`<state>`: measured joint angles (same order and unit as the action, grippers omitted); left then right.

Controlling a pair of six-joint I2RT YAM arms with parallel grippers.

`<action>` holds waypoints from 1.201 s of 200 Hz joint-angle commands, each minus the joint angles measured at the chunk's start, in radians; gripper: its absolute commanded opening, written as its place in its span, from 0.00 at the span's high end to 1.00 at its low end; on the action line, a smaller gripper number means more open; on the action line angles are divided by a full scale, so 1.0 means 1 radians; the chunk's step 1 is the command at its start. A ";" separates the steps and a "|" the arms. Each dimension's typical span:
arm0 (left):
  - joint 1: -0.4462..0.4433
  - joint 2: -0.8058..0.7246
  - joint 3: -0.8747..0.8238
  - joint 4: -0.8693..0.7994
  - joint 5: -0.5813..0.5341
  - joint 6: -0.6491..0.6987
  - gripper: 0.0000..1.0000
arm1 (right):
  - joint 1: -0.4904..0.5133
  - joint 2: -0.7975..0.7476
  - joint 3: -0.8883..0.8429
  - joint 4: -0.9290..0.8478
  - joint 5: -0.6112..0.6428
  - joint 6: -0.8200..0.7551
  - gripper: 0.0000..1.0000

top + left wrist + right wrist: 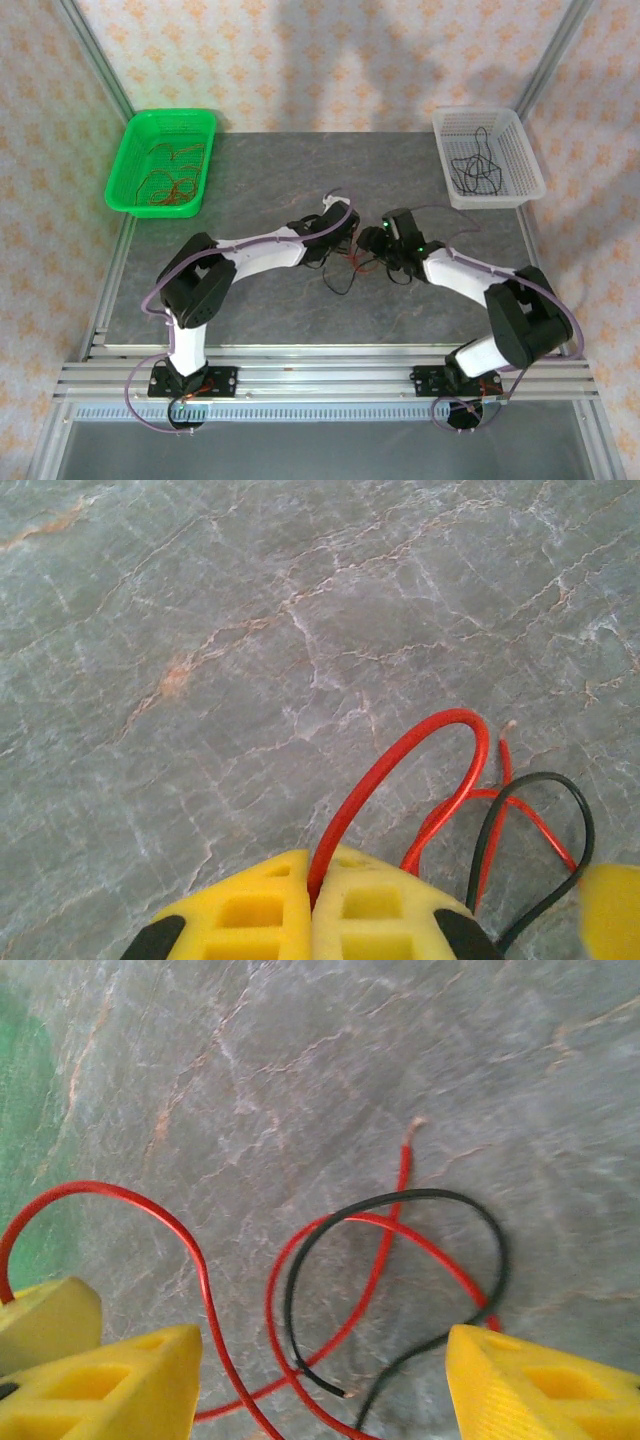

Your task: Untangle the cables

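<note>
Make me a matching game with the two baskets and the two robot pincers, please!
Things:
1. green plastic basket
2. white plastic basket
3. left pincer
4. right pincer

Clues:
A. open, with a thin black wire lying between its yellow fingers
B. at the far left, with red wires inside
C. shut on a thin red wire
D. at the far right, with black wires inside

Pairs: 1-B, 2-D, 3-C, 4-A
</note>
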<state>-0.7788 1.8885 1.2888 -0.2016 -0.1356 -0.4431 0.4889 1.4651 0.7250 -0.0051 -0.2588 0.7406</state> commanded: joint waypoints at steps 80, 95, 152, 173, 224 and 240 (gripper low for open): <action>-0.003 -0.141 -0.082 0.047 -0.003 -0.057 1.00 | 0.068 0.065 0.032 0.050 0.145 0.123 0.35; -0.002 -0.143 -0.082 0.048 0.003 -0.059 1.00 | 0.075 0.083 0.038 0.050 0.154 0.125 0.35; -0.005 -0.167 -0.085 0.048 0.007 -0.060 1.00 | 0.103 0.160 0.073 0.054 0.171 0.117 0.37; -0.006 -0.175 -0.084 0.047 0.011 -0.061 1.00 | 0.112 0.180 0.080 0.051 0.181 0.115 0.38; -0.014 -0.220 -0.077 0.041 0.021 -0.063 1.00 | 0.134 0.241 0.081 0.018 0.250 0.096 0.39; -0.017 -0.239 -0.077 0.041 0.022 -0.063 1.00 | 0.142 0.266 0.083 0.003 0.276 0.090 0.40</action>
<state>-0.7826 1.7035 1.2152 -0.1677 -0.1158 -0.4942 0.6178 1.6737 0.8047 0.0486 -0.0582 0.8478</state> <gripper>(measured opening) 0.043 0.603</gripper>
